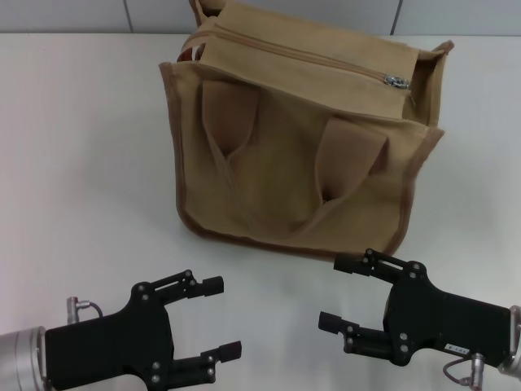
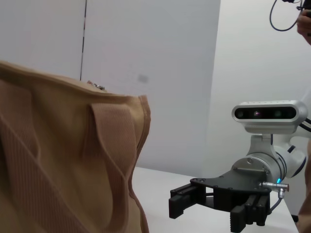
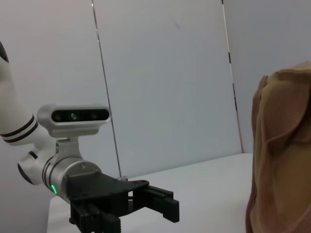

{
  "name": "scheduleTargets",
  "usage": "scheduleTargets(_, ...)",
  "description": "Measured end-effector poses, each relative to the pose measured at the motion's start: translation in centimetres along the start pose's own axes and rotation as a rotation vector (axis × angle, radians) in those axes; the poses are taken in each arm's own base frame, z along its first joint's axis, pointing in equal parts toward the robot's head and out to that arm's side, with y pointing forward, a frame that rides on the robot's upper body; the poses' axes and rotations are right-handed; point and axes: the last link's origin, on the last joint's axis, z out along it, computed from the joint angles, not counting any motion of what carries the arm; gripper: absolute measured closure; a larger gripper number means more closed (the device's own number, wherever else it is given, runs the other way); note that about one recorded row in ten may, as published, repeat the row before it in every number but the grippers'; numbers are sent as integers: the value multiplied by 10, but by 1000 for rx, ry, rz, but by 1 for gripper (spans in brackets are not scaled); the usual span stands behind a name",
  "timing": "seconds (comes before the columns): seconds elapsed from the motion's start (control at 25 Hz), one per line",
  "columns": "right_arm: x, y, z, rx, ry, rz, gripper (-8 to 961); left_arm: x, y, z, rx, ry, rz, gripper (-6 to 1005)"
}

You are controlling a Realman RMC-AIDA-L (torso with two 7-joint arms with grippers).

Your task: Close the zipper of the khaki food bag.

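your khaki food bag (image 1: 301, 155) stands mid-table (image 1: 73, 147), just ahead of both arms. its zipper (image 1: 326, 61) runs along the top, slider (image 1: 396, 80) at the right end. left gripper (image 1: 213, 318) and right gripper (image 1: 340, 292) hang wide open, empty. pull without bracing and the soft bag may slide or tip. there's bare room on either side.

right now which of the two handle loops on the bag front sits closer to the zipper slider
The looped tan fabric handle on the robot's right side of the boxy khaki canvas bag; the small silver zipper slider sits just above it.
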Motion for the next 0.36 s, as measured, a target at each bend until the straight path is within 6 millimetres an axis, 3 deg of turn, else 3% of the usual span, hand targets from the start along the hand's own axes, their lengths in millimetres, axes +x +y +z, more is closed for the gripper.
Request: scheduleTargets(0.36,2,5,4,-34,9,12,188,-11,10,3,15,-18,-33,229)
